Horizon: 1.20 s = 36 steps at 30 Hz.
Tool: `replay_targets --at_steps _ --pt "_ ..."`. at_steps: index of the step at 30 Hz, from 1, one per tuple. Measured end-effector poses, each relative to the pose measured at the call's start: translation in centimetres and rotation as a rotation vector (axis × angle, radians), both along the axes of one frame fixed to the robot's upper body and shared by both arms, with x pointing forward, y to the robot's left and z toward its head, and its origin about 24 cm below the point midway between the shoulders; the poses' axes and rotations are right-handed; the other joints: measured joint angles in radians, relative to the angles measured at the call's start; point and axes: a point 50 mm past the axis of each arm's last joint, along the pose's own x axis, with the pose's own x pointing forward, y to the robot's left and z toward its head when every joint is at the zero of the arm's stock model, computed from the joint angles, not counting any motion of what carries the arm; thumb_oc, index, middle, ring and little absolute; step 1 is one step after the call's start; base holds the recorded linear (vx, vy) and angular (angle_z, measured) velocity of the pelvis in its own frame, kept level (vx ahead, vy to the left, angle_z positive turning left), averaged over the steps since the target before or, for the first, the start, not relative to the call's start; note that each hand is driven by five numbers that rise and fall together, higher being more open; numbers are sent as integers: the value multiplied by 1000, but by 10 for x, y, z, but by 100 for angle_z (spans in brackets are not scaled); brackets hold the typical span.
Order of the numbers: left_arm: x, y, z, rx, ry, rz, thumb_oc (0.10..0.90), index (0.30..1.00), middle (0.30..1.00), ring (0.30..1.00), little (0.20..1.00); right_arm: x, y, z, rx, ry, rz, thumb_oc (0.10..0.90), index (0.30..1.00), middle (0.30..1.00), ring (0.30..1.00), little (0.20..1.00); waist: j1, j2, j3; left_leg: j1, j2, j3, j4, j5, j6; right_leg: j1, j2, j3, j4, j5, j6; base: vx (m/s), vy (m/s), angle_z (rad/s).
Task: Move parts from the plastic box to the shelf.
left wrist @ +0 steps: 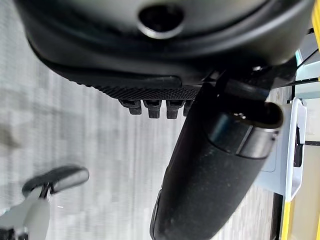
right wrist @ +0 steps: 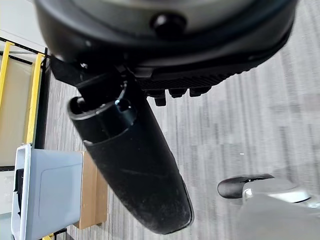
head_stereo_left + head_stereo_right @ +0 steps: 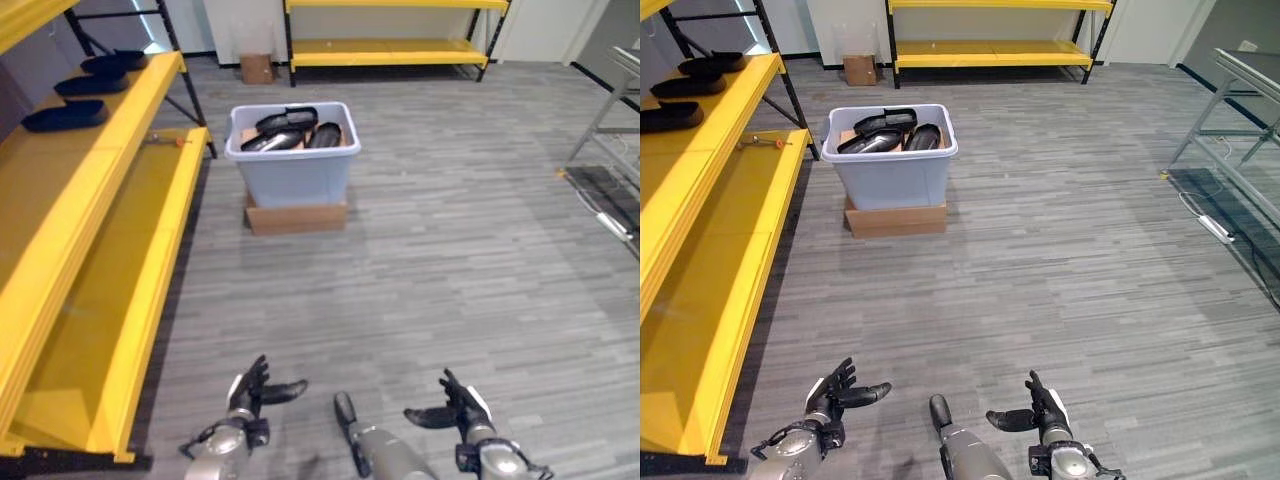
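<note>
A pale blue-grey plastic box stands on a flat cardboard base on the floor, a few steps ahead. Several black moulded parts lie piled inside it. On the upper board of the yellow shelf at the left lie three more black parts. My left hand and my right hand hang low over the floor at the near edge, both open and holding nothing, far from the box. The box's side also shows in the right wrist view.
A second yellow shelf runs along the far wall, with a small cardboard box beside it. A metal frame stands at the right, with a white power strip on the floor by it. A small orange-tipped tool lies on the left shelf.
</note>
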Motion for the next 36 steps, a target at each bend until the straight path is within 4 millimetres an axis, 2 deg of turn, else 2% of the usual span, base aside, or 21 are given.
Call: replay_targets --at_steps 1,2,3,4,5,9,10,13,14,16,17,19,21,22,24,26,28,31,33,34,36 --pt "-9 -4 -4 -16 21 2 900 1000 1000 1000 1000 -8 -3 -2 -7 22 -5 900 1000 1000 1000 1000 -6 8 -38 25 8 -22 -7 -22 -13 27 -6 0 6 13 7 165 -111 40" --pt "-14 -7 -8 -28 38 3 900 1000 1000 1000 1000 -9 -6 -3 -14 27 -6 900 1000 1000 1000 1000 -7 24 -52 59 21 -20 10 -56 -43 42 9 -21 14 74 -2 197 -147 35" --pt "-16 -8 -9 -34 43 -1 900 1000 1000 1000 1000 -7 -8 -1 -22 21 -7 900 1000 1000 1000 1000 -13 39 -63 63 41 -14 36 -65 -62 64 29 -42 28 77 -77 269 -212 28" --pt "-14 -8 -8 -34 38 -3 900 1000 1000 1000 1000 -2 -11 2 -33 7 1 900 1000 1000 1000 1000 -10 51 -71 82 75 -17 67 -53 -96 98 51 -68 45 52 -114 233 -197 29" --pt "-11 -7 -6 -31 28 -2 900 1000 1000 1000 1000 1 -13 4 -38 -4 -2 900 1000 1000 1000 1000 -10 48 -71 82 74 -16 102 -61 -121 110 53 -74 48 42 -117 152 -144 23" --pt "7 -8 3 -27 -23 -17 900 1000 1000 1000 1000 21 -21 17 -69 -73 9 900 1000 1000 1000 1000 -24 40 -71 44 82 -16 156 -42 -150 170 62 -76 38 -6 -103 156 -132 24" --pt "10 -9 5 -27 -33 -20 900 1000 1000 1000 1000 25 -23 19 -74 -87 8 900 1000 1000 1000 1000 -33 42 -71 28 90 -16 209 -43 -158 192 75 -77 26 -15 -117 133 -106 24" --pt "11 -10 5 -29 -40 -25 900 1000 1000 1000 1000 26 -23 20 -72 -97 5 900 1000 1000 1000 1000 -42 30 -68 -79 79 -12 462 -38 -186 232 81 -75 -12 -27 -134 129 -115 9" --pt "10 -12 5 -30 -38 -34 900 1000 1000 1000 1000 23 -24 19 -74 -88 4 900 1000 1000 1000 1000 -34 23 -61 -161 54 -21 659 13 -197 240 90 -66 -10 -40 -181 110 -96 -16" --pt "9 -12 4 -29 -37 -37 900 1000 1000 1000 1000 22 -25 18 -75 -80 2 900 1000 1000 1000 1000 -30 22 -57 -197 43 -22 740 28 -198 240 95 -58 4 -46 -187 62 -59 -26" --pt "0 -13 0 -32 -11 -40 900 1000 1000 1000 1000 15 -24 14 -71 -56 0 900 1000 1000 1000 1000 -9 12 -43 -301 3 -31 911 52 -175 262 100 -35 18 -54 -187 78 -55 -37" --pt "-3 -13 -2 -33 -2 -39 900 1000 1000 1000 1000 14 -24 14 -71 -53 -5 900 1000 1000 1000 1000 -3 -7 -15 -392 -5 -5 874 36 -138 283 88 -10 7 -55 -191 130 -20 -31" --pt "-4 -14 -3 -38 1 -38 900 1000 1000 1000 1000 15 -26 15 -75 -58 -20 900 1000 1000 1000 1000 21 -33 27 -470 -19 46 657 27 -106 306 57 22 -9 -58 -192 168 18 -31" --pt "-9 -16 -6 -44 18 -36 900 1000 1000 1000 1000 14 -30 15 -88 -55 -25 900 1000 1000 1000 1000 22 -21 48 -518 1 61 457 48 -106 342 50 29 -29 -58 -187 148 17 -27" --pt "-13 -16 -8 -47 30 -31 900 1000 1000 1000 1000 13 -31 14 -96 -48 -34 900 1000 1000 1000 1000 24 2 64 -544 39 117 227 135 -121 376 62 25 -46 -69 -197 159 38 -10" --pt "-17 -15 -10 -43 41 -23 900 1000 1000 1000 1000 11 -29 13 -94 -41 -28 900 1000 1000 1000 1000 24 27 64 -532 42 125 164 208 -104 426 79 46 -62 -96 -189 250 120 -13" --pt "-17 -13 -9 -43 38 -13 900 1000 1000 1000 1000 14 -26 13 -88 -49 -23 900 1000 1000 1000 1000 49 38 64 -459 21 120 114 238 -83 465 82 103 -76 -107 -181 244 125 -62" --pt "-18 -11 -8 -43 31 -4 900 1000 1000 1000 1000 15 -23 15 -76 -58 -17 900 1000 1000 1000 1000 41 44 57 -334 -27 158 68 255 -15 521 70 121 -87 -128 -148 174 77 -31" --pt "-9 -9 -2 -34 -2 -10 900 1000 1000 1000 1000 9 -17 10 -53 -39 -25 900 1000 1000 1000 1000 40 28 46 -250 -34 151 -23 301 24 499 68 108 7 -196 -95 236 81 0" --pt "-2 -12 3 -41 -29 -19 900 1000 1000 1000 1000 12 -17 12 -48 -51 -15 900 1000 1000 1000 1000 40 27 45 -229 -44 158 -33 286 43 466 14 104 47 -260 -76 268 87 -23" --pt "8 -13 8 -39 -57 -29 900 1000 1000 1000 1000 16 -16 17 -44 -78 -14 900 1000 1000 1000 1000 43 25 44 -219 -65 168 -31 270 38 443 -75 112 35 -280 -42 227 70 -10"
